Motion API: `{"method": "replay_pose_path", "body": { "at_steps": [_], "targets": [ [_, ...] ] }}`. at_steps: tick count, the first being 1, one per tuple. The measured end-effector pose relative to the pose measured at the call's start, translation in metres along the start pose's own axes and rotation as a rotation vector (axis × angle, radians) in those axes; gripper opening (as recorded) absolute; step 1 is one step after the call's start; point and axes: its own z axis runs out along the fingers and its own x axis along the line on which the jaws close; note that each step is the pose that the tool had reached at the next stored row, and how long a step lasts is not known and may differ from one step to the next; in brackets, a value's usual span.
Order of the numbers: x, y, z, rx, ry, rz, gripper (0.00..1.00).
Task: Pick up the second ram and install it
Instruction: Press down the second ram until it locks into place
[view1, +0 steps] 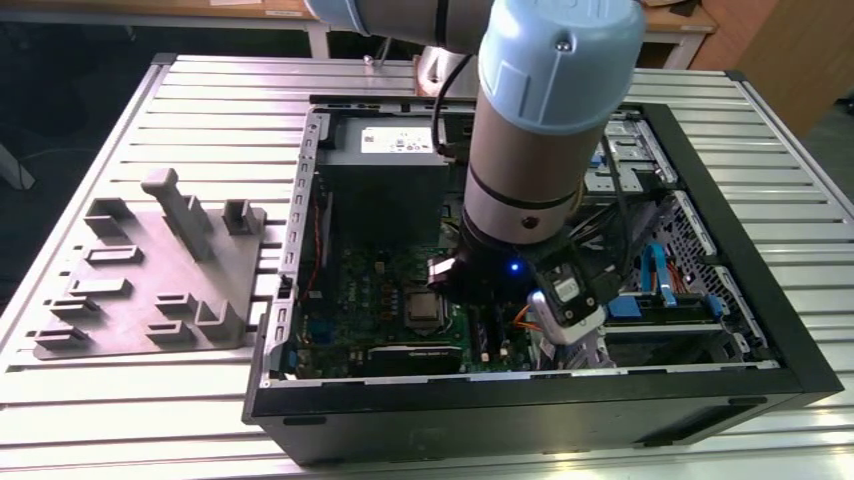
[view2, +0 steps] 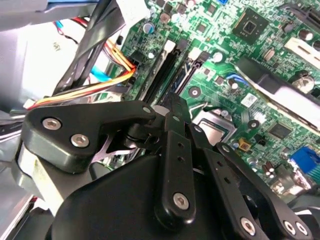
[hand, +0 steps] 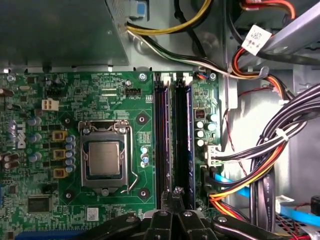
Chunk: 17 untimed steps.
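first wrist view: the gripper (hand: 176, 192) has its fingertips pressed together, pinching nothing, just over one end of the black memory slots (hand: 161, 140) beside the cpu (hand: 104, 158). the second ram (hand: 184, 140) seems seated in the slot farther from the cpu; in the exterior view, lower middle of the frame, inside the computer case (view1: 534, 420).

Robotics lab / PC assembly test bench.
Ribbed aluminium worktable (view1: 160, 110) carries an opened desktop computer case (view1: 747, 330) with its motherboard (hand: 75, 100) exposed, a grey fixture tray (view1: 147, 280) at the exterior view's left, wooden desks (view1: 227, 12) at the far side.
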Motion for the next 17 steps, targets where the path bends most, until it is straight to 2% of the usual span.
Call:
{"method": "replay_pose_path", "body": {
  "at_steps": [5,17],
  "targets": [
    [0.0001,-0.0010,0.0065,0.0002,0.0001,0.000,0.10],
    [0.0002,-0.0012,0.0101,0.0004,0.0001,0.000,0.10]
  ]
}}
